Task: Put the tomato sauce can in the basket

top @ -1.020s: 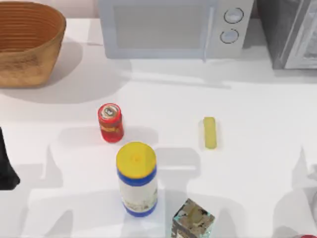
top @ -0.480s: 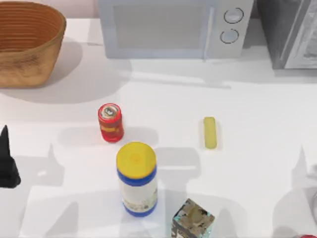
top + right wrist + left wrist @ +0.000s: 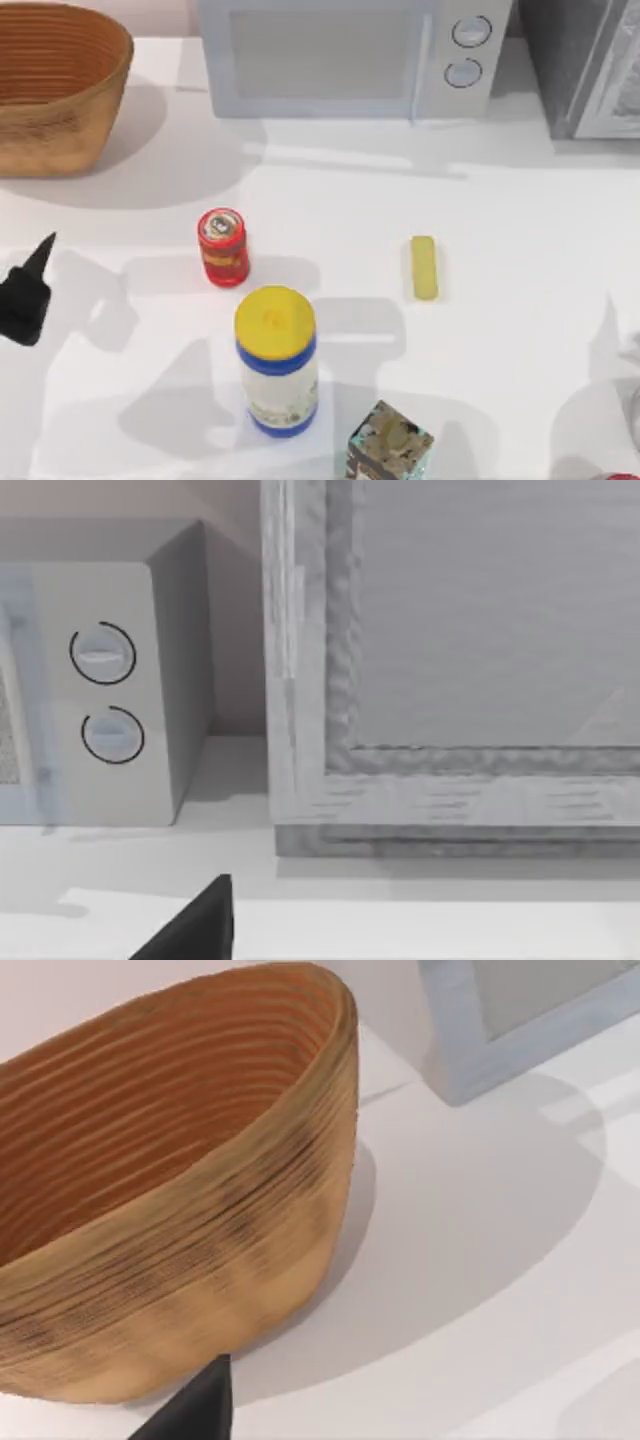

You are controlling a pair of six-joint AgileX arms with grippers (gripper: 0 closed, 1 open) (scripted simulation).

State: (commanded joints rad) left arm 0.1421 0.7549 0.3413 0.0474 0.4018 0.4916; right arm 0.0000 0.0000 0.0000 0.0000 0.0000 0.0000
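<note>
Our left tool [image 3: 25, 295] hovers over the surface [image 3: 520, 220] well left of the can [image 3: 223, 246], its opening impossible to tell; the can stands upright, the basket [image 3: 55, 90] well beyond it, a bottle [image 3: 276, 360] just nearer.

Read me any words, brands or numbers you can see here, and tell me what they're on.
No text can be read.
Can: yellowish label marks, too blurred to read.
Bottle: label print too small to read.
Box: pattern, no readable words.
Microwave: two dials, no visible numbers.
</note>
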